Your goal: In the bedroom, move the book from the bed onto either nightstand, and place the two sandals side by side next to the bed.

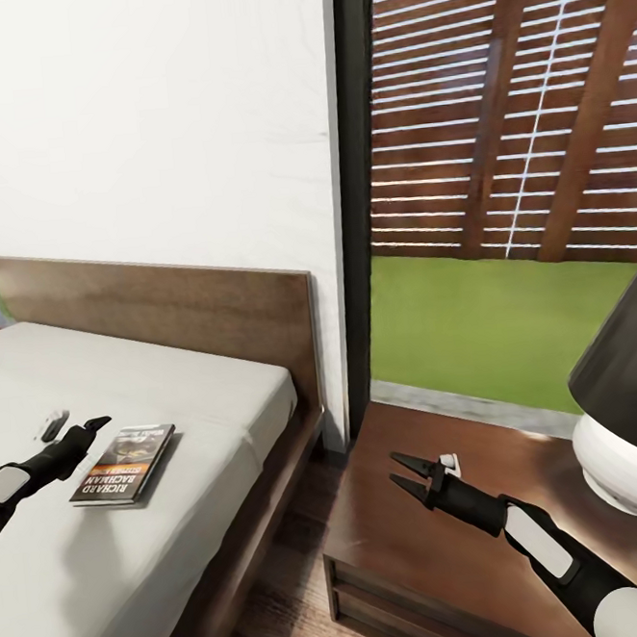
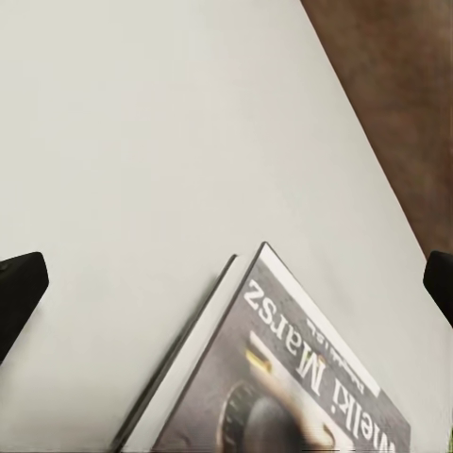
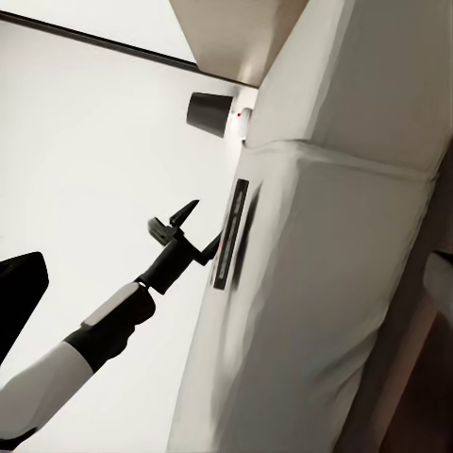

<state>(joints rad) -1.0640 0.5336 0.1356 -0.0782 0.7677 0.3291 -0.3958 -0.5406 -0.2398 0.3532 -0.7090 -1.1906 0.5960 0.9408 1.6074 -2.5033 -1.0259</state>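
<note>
Your book lies flat on the bed, on the plain light-grey mattress, near the side edge that faces the nightstand. Your left gripper sits just beside the book's far corner, low over the mattress, its jaws apart; whether a tip touches the cover you cannot tell from the head view. There is bare mattress all around the book except on that gripper's side.

Between the bed's dark wooden frame and the nightstand runs a narrow strip of wood-plank floor. The nightstand's top is glossy dark brown and mostly bare on the bed side; a lamp with a dark shade and a rounded white base takes the corner away from the bed. Your right gripper hangs over the top, jaws apart and holding nothing, pointing toward the bed. A small white thing lies just beside the base of its fingers, too small to tell.

Behind stand the flat brown headboard, the white wall and a black-framed window with a slatted fence and grass outside.

The left wrist view gives you the book close up: a thin paperback with white letters, its corner between the two dark fingertips. The right wrist view shows the left gripper from across the bed, beside the book's thin edge.
</note>
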